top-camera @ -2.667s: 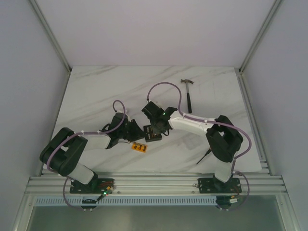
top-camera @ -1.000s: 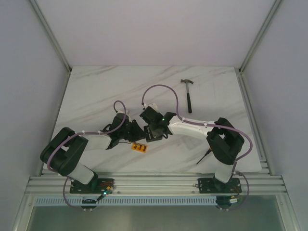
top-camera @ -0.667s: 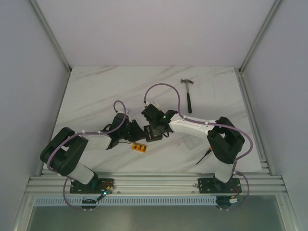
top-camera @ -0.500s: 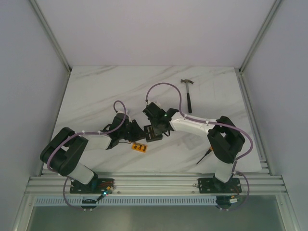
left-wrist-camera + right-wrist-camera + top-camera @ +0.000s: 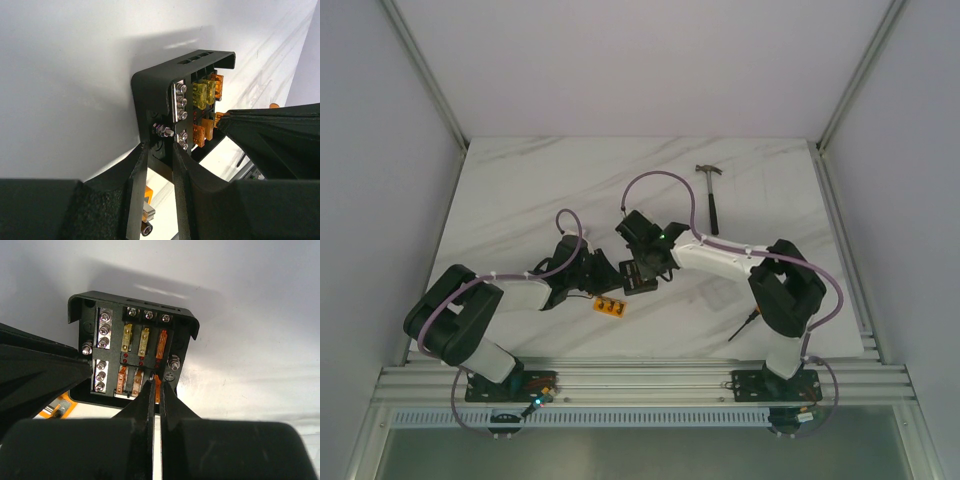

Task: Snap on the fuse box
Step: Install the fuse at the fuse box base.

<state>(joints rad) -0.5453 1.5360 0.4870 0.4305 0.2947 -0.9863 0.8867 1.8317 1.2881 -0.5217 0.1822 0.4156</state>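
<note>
Two hands meet on one object, so we start there. Our right hand (image 5: 155, 384) is fully closed, its fingers pressed together into one narrow wedge. The tip sits at the right end of the near row of orange blade fuses (image 5: 122, 380); we cannot tell whether it bears on a fuse or on the plastic beside it. Our left hand (image 5: 159, 152) is narrowed onto a side wall of the small black square plastic fuse box (image 5: 112, 352) and clamps it. The box sits near the middle of the white marble-look tabletop (image 5: 520, 190), between the two arms.

To seat the piece well, we judge the push should run straight down the slot, with the wedge centred on the fuse's top. The clamped wall should take the reaction so the box neither slides nor twists. Force should be modest, since a slip to the right would land on the silver stud nut (image 5: 173, 362). A good result would leave the fuse level with its neighbours.

Further out, a small flat orange strip with dark dots (image 5: 610, 306) lies just beside the box. A steel-headed hammer (image 5: 712, 205) lies well apart, toward the far right.
</note>
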